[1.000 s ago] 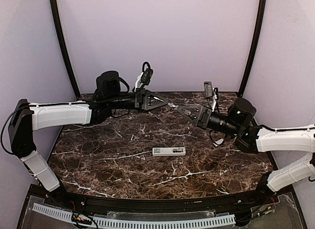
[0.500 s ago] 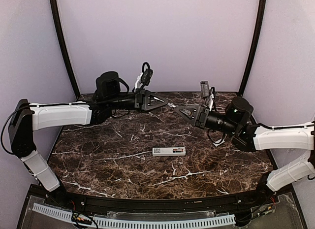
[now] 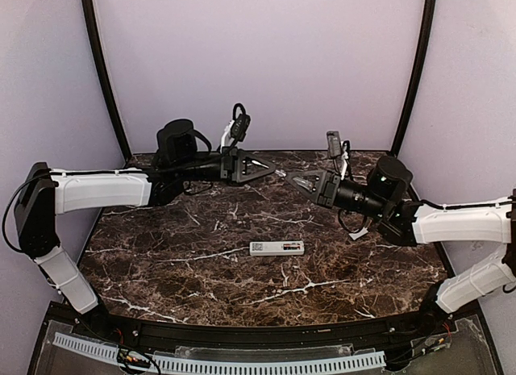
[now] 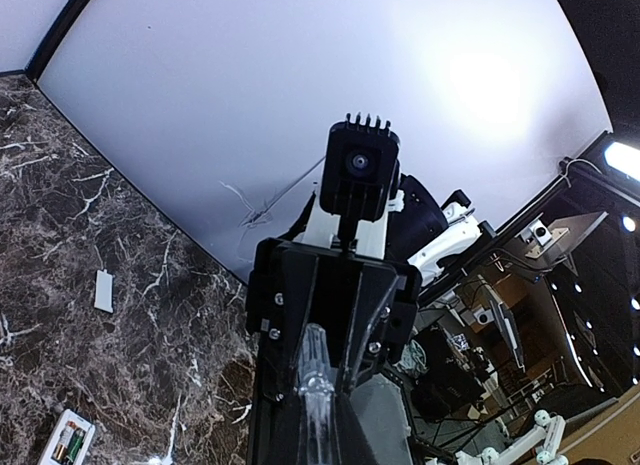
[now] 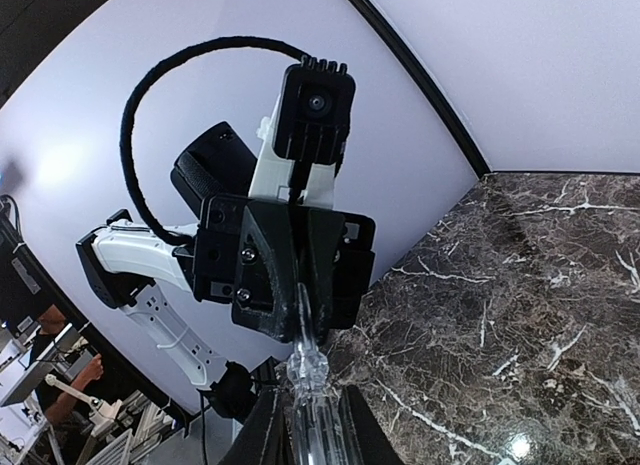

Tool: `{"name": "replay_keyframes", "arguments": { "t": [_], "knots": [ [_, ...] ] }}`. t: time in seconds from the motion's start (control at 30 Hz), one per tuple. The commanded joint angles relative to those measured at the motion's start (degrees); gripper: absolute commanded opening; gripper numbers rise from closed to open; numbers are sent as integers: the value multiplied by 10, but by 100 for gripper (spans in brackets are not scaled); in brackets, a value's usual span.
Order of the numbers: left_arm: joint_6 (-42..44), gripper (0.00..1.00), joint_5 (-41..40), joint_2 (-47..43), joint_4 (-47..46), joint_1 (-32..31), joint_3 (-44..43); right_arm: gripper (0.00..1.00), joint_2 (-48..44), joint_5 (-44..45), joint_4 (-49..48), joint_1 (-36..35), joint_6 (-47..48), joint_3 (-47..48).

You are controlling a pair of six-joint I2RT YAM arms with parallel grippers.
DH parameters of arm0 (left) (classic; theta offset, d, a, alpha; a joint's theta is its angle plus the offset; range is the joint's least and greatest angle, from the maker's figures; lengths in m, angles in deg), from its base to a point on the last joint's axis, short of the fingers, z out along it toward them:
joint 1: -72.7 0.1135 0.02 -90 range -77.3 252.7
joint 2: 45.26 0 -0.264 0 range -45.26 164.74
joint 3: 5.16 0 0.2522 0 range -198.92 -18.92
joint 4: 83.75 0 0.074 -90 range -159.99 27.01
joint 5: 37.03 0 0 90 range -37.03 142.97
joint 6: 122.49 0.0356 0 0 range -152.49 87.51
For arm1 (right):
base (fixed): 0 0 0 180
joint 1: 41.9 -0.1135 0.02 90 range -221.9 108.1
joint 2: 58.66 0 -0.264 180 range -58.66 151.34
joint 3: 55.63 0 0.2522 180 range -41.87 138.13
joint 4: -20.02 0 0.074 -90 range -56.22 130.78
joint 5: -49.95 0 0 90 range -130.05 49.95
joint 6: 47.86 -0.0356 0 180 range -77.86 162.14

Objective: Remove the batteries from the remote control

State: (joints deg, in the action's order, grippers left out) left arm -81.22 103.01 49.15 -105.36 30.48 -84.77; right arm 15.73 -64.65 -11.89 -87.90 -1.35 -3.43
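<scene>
The white remote control (image 3: 276, 247) lies flat in the middle of the marble table, apart from both grippers. The left wrist view shows its end (image 4: 68, 443) with the battery bay open and batteries inside. My left gripper (image 3: 272, 170) and right gripper (image 3: 292, 180) meet tip to tip above the back of the table. A thin clear stick tool (image 3: 282, 174) spans between them. In the left wrist view the tool (image 4: 315, 370) runs out of my left gripper (image 4: 318, 410). In the right wrist view its ribbed handle (image 5: 305, 365) sits in my right gripper (image 5: 305, 430). Only the left gripper looks shut on it.
A small white flat cover piece (image 4: 103, 291) lies on the marble below the right arm. Black frame posts (image 3: 105, 85) stand at the back corners. A ribbed strip (image 3: 242, 363) runs along the near edge.
The right arm has swung a little to the left and back, its wrist moving closer to the left gripper. The gripper tips, the left arm and the remote have stayed put.
</scene>
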Motion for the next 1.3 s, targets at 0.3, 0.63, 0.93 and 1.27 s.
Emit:
{"name": "replay_keyframes", "arguments": {
  "t": [0.3, 0.63, 0.93, 1.27],
  "knots": [
    [52, 0, 12, -20, -26, 3, 21, 30, 15, -58, -26, 3, -16, 36],
    [79, 0, 8, -26, -21, 2, 25, 27, 25, -91, -49, 3, -37, 41],
    [84, 0, 6, -30, -23, 2, 31, 8, 30, -99, -59, 5, -41, 44],
    [108, 21, -1, -39, 19, 3, 26, 0, 20, -88, -19, 5, -26, 41]
  ]
}}
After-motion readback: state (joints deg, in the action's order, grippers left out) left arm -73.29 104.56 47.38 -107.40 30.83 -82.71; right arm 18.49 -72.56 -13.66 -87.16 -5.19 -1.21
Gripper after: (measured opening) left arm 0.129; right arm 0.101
